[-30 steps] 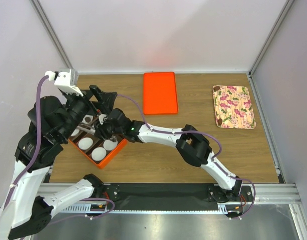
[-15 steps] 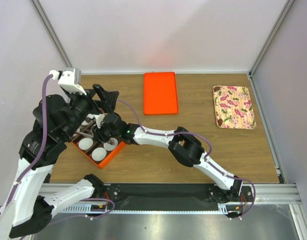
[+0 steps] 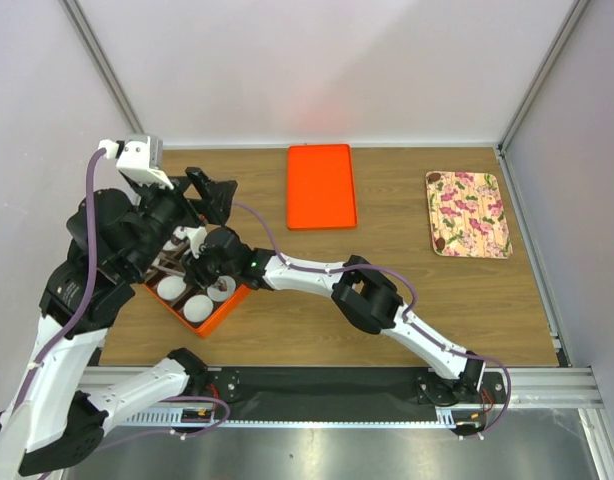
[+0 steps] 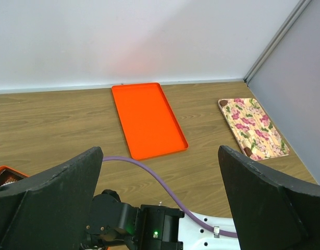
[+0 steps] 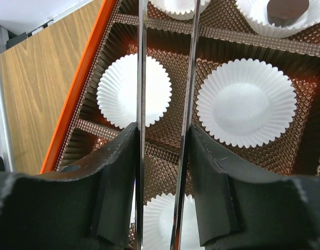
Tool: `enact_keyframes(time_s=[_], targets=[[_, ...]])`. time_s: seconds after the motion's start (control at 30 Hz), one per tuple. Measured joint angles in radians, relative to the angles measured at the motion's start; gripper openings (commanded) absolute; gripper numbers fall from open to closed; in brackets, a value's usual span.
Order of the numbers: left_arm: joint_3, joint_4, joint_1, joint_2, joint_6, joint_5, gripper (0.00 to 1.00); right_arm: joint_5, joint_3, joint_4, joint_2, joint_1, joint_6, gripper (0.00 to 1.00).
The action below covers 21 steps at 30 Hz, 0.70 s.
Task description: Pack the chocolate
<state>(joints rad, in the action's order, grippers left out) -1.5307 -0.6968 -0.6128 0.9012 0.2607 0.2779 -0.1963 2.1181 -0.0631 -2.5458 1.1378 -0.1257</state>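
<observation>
Top view: the left gripper (image 3: 212, 192) is up over the far-left end of the orange box (image 3: 232, 307), jaws spread wide and empty. The right arm reaches across the table (image 3: 317, 310), and the right gripper (image 3: 207, 270) sits low over the box among the paper cups (image 3: 197, 308). We can't read its jaws from here. A flat orange tray (image 3: 321, 186) lies at the back, centre. The floral plate (image 3: 472, 212) is back right, well apart from the box. Chocolate (image 3: 442, 242): we see dark lumps at the plate's left edge.

Left wrist: the left gripper (image 4: 160, 153) has both fingers far apart with nothing between them. Past them we see the tray (image 4: 148, 119) and the plate (image 4: 254, 125), with a brown lump (image 4: 247, 151) at its near corner.

Right wrist: the right gripper (image 5: 164, 130) pinches thin metal tweezers (image 5: 141, 78), one black finger on each blade. The blades stand a narrow gap apart, and nothing sits between them in the stretch we see. Their tips run off the top of the frame. Under them is the box's brown liner (image 5: 212, 32) with a cup in each compartment. The two nearest cups (image 5: 246, 109) are empty. The cup at top right holds one dark piece of chocolate (image 5: 287, 8).
</observation>
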Motion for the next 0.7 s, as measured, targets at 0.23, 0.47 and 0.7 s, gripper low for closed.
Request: enact_keyframes(time_s=[0.23, 0.47, 0.7], targets=[[0.007, 0.004, 0.0, 0.002, 0.0, 0.0, 1.0, 0.0, 0.011, 0.0, -0.016, 0.0, 0.005, 0.49], [0.006, 0.004, 0.0, 0.002, 0.0, -0.001, 1.0, 0.0, 0.013, -0.001, -0.018, 0.0, 0.007, 0.49], [-0.029, -0.009, 0.0, 0.018, 0.0, -0.011, 1.0, 0.023, 0.016, -0.002, -0.016, 0.0, 0.046, 0.48]])
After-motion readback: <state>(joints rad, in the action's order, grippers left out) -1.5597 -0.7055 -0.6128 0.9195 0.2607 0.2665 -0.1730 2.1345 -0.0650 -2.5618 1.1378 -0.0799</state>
